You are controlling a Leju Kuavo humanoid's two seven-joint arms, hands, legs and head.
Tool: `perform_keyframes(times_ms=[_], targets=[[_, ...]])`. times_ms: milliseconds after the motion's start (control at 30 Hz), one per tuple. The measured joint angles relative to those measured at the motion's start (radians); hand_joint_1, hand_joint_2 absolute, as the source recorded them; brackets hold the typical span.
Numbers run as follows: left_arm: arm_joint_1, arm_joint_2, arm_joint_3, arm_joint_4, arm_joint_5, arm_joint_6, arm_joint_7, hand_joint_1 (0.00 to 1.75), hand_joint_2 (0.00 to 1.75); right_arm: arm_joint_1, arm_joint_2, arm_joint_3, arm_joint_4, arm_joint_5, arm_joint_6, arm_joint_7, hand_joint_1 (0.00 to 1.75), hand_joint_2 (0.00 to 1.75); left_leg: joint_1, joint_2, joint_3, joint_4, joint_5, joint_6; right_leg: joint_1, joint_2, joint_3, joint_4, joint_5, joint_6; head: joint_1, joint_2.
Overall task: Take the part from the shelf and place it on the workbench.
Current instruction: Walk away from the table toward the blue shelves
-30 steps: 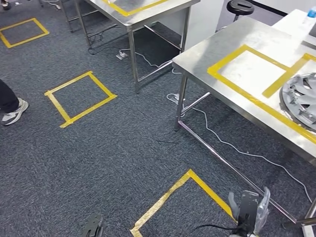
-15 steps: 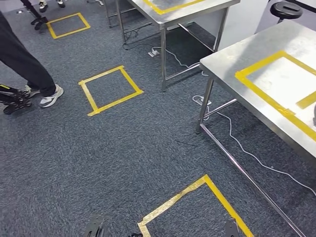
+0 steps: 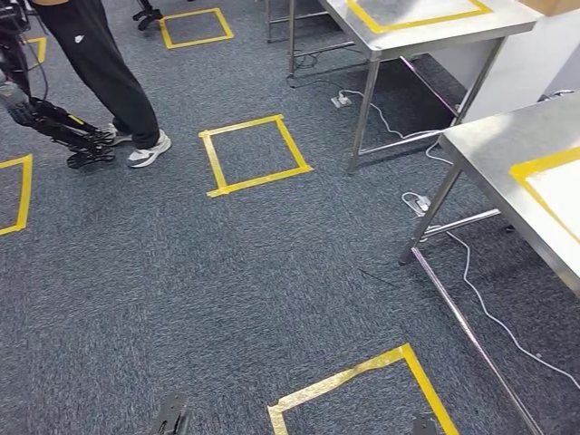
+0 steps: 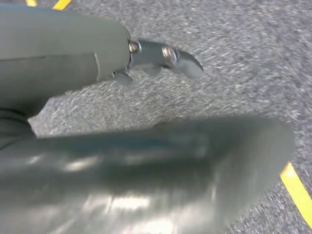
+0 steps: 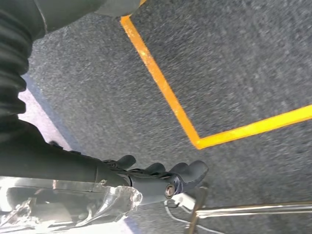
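The workbench (image 3: pixel 509 163) at 3 o'clock is cut by the right edge. The person (image 3: pixel 102 63) at 10 o'clock is cropped above the legs. In the left wrist view a blurred grey thumb (image 4: pixel 147 180) hides most of the left hand (image 4: pixel 110 63). The right hand (image 5: pixel 154 178) is wrapped in something clear and crinkled (image 5: pixel 73 204), too indistinct to identify

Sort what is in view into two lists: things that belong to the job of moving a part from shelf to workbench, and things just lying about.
Job:
left hand
right hand
near table, probably the workbench

Lying about:
far table
cable
power strip
tape square
person
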Motion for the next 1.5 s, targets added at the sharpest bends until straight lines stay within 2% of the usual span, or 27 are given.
perform_keyframes(times_ms=[33,100,167,233,300,367,433,467,533,600,667,733,800,867,933,967,1000,1033,1100,1167,1233,1267,1300,1333,1400,1467,1500], targets=[[0.000,0.000,0.000,0.000,-0.004,-0.001,0.003,0.00,0.00,-0.001,0.000,-0.003,0.000,-0.005,0.007,-0.004,0.00,1.75,0.001,-0.016,0.001,0.001,0.000,-0.002,-0.003,0.010,0.031,-0.070,0.042,-0.001,0.000,0.000],[0.000,0.002,-0.001,0.000,-0.013,0.002,0.007,0.00,0.00,-0.004,0.000,-0.011,0.003,-0.014,0.026,-0.010,0.00,1.75,0.001,-0.043,-0.001,0.005,0.002,-0.010,-0.011,0.059,0.093,-0.206,0.095,-0.001,0.000,0.000],[0.000,0.006,-0.002,0.000,-0.017,0.007,0.004,0.00,0.00,-0.009,0.000,-0.021,0.008,-0.020,0.041,-0.008,0.00,1.75,0.003,-0.063,-0.009,0.005,0.007,-0.024,-0.012,0.086,0.113,-0.249,0.100,-0.006,0.000,0.000],[0.003,0.009,-0.002,0.000,-0.017,0.009,-0.001,0.00,0.00,-0.011,0.001,-0.028,0.009,-0.020,0.047,0.004,0.00,1.75,0.008,-0.072,-0.016,0.002,0.012,-0.038,-0.008,0.064,0.114,-0.251,0.106,-0.020,0.000,0.000],[0.003,0.010,-0.002,0.000,-0.016,0.013,-0.003,0.00,0.00,-0.011,0.001,-0.034,0.009,-0.016,0.048,0.019,0.00,1.75,0.007,-0.028,-0.034,0.035,-0.012,-0.048,-0.007,0.039,0.116,-0.256,0.112,-0.035,-0.005,0.000],[-0.001,0.008,-0.002,0.000,-0.011,0.018,-0.003,0.00,0.00,-0.008,0.002,-0.042,0.009,-0.012,0.048,0.029,0.00,1.75,0.003,0.032,-0.088,0.146,-0.077,-0.053,-0.004,0.009,0.116,-0.260,0.113,-0.045,-0.011,0.000],[-0.002,0.007,-0.002,0.000,-0.010,0.018,0.000,0.00,0.00,-0.004,0.002,-0.049,0.010,-0.008,0.045,0.033,0.00,1.75,0.004,0.048,-0.147,0.272,-0.128,-0.057,0.000,-0.025,0.115,-0.260,0.111,-0.048,-0.012,0.000],[0.000,0.007,-0.002,0.000,-0.012,0.016,0.002,0.00,0.00,-0.004,0.002,-0.052,0.010,-0.007,0.040,0.031,0.00,1.75,0.004,0.050,-0.156,0.295,-0.128,-0.058,0.000,-0.041,0.115,-0.260,0.111,-0.048,-0.012,0.000],[0.003,0.007,-0.001,0.000,-0.014,0.016,0.006,0.00,0.00,-0.007,0.003,-0.060,0.010,-0.014,0.021,0.014,0.00,1.75,0.004,0.062,-0.114,0.224,-0.079,-0.056,0.000,-0.068,0.117,-0.260,0.109,-0.046,-0.013,0.000],[0.002,0.006,-0.001,0.000,-0.014,0.016,0.007,0.00,0.00,-0.009,0.006,-0.071,0.010,-0.023,0.000,-0.006,0.00,1.75,0.001,0.112,-0.036,0.086,-0.026,-0.051,0.005,-0.090,0.121,-0.257,0.103,-0.038,-0.014,0.000],[-0.001,0.005,-0.001,0.000,-0.015,0.016,0.007,0.00,0.00,-0.010,0.006,-0.081,0.010,-0.024,-0.011,-0.013,0.00,1.75,-0.003,0.142,0.002,0.015,-0.012,-0.041,0.012,-0.111,0.127,-0.255,0.097,-0.027,-0.010,0.000],[0.001,0.004,-0.001,0.000,-0.014,0.017,0.007,0.00,0.00,-0.012,0.007,-0.086,0.010,-0.018,-0.016,-0.013,0.00,1.75,-0.004,0.121,0.000,0.008,-0.013,-0.028,0.013,-0.130,0.133,-0.258,0.093,-0.017,-0.005,0.000],[0.004,0.005,-0.001,0.000,-0.010,0.023,0.007,0.00,0.00,-0.015,0.007,-0.091,0.010,-0.012,-0.021,-0.016,0.00,1.75,-0.001,0.098,0.000,0.006,-0.009,-0.016,0.008,-0.098,0.126,-0.234,0.070,-0.006,-0.002,0.000],[0.002,0.005,0.000,0.000,-0.001,0.031,0.007,0.00,0.00,-0.014,0.007,-0.097,0.010,-0.005,-0.025,-0.017,0.00,1.75,0.001,0.071,-0.001,0.004,-0.007,-0.005,0.005,-0.033,0.076,-0.121,0.008,0.000,0.003,0.000],[0.001,0.004,0.000,0.000,0.009,0.031,0.005,0.00,0.00,-0.011,0.007,-0.100,0.010,0.003,-0.027,-0.015,0.00,1.75,0.001,0.041,-0.001,0.004,-0.006,-0.001,0.005,-0.007,0.008,0.017,-0.047,-0.001,0.004,0.000],[0.001,0.004,0.001,0.000,0.012,0.029,0.004,0.00,0.00,-0.009,0.007,-0.101,0.010,0.005,-0.027,-0.014,0.00,1.75,0.000,0.026,-0.001,0.005,-0.006,-0.001,0.005,-0.004,-0.008,0.043,-0.047,-0.002,0.005,0.000],[0.002,0.004,0.001,0.000,0.014,0.027,0.003,0.00,0.00,-0.009,0.007,-0.102,0.010,0.006,-0.027,-0.013,0.00,1.75,0.001,0.010,0.000,0.005,-0.006,-0.001,0.004,-0.002,-0.008,0.031,-0.026,-0.003,0.005,0.000],[0.002,0.004,0.002,0.000,0.015,0.026,0.002,0.00,0.00,-0.009,0.007,-0.102,0.010,0.007,-0.027,-0.013,0.00,1.75,0.001,-0.007,0.001,0.006,-0.005,-0.003,0.002,0.003,0.012,-0.019,0.010,-0.003,0.005,0.000],[0.001,0.003,0.002,0.000,0.017,0.023,-0.001,0.00,0.00,-0.010,0.007,-0.103,0.011,0.010,-0.028,-0.014,0.00,1.75,0.002,-0.037,0.001,0.009,-0.005,-0.011,-0.007,0.047,0.074,-0.162,0.078,-0.002,0.005,0.000],[0.000,0.004,0.003,0.000,0.022,0.018,-0.010,0.00,0.00,-0.011,0.007,-0.102,0.012,0.016,-0.030,-0.023,0.00,1.75,0.003,-0.061,-0.006,0.013,-0.002,-0.023,-0.013,0.086,0.107,-0.234,0.099,-0.005,0.005,0.000],[0.003,0.003,0.006,0.000,0.031,0.016,-0.015,0.00,0.00,-0.013,0.007,-0.103,0.013,0.025,-0.034,-0.039,0.00,1.75,0.007,-0.081,-0.014,0.009,0.005,-0.037,-0.009,0.078,0.109,-0.237,0.100,-0.017,0.005,0.000],[0.005,0.003,0.008,0.000,0.035,0.017,-0.016,0.00,0.00,-0.016,0.007,-0.103,0.013,0.031,-0.034,-0.046,0.00,1.75,0.009,-0.080,-0.017,0.009,0.006,-0.043,-0.007,0.067,0.109,-0.239,0.103,-0.024,0.005,0.000],[0.006,0.002,0.011,0.000,0.039,0.018,-0.015,0.00,0.00,-0.018,0.007,-0.104,0.013,0.037,-0.034,-0.050,0.00,1.75,0.008,-0.061,-0.025,0.021,-0.004,-0.048,-0.006,0.054,0.110,-0.242,0.106,-0.032,0.002,0.000],[0.005,0.002,0.014,0.000,0.041,0.020,-0.014,0.00,0.00,-0.020,0.007,-0.104,0.013,0.043,-0.033,-0.053,0.00,1.75,0.006,-0.032,-0.042,0.053,-0.026,-0.051,-0.006,0.040,0.110,-0.246,0.109,-0.039,-0.001,0.000],[0.001,0.001,0.017,0.000,0.044,0.021,-0.012,0.00,0.00,-0.021,0.007,-0.104,0.013,0.048,-0.032,-0.054,0.00,1.75,0.003,0.031,-0.100,0.174,-0.092,-0.055,-0.001,0.008,0.110,-0.249,0.109,-0.047,-0.008,0.000],[0.000,0.001,0.018,0.000,0.044,0.023,-0.012,0.00,0.00,-0.020,0.007,-0.104,0.013,0.057,-0.029,-0.050,0.00,1.75,0.003,0.048,-0.151,0.282,-0.131,-0.057,0.004,-0.026,0.109,-0.248,0.108,-0.050,-0.009,0.000],[0.001,0.001,0.018,0.000,0.045,0.024,-0.014,0.00,0.00,-0.021,0.006,-0.103,0.013,0.065,-0.028,-0.046,0.00,1.75,0.003,0.051,-0.151,0.288,-0.123,-0.056,0.005,-0.042,0.109,-0.248,0.107,-0.051,-0.009,0.000]])
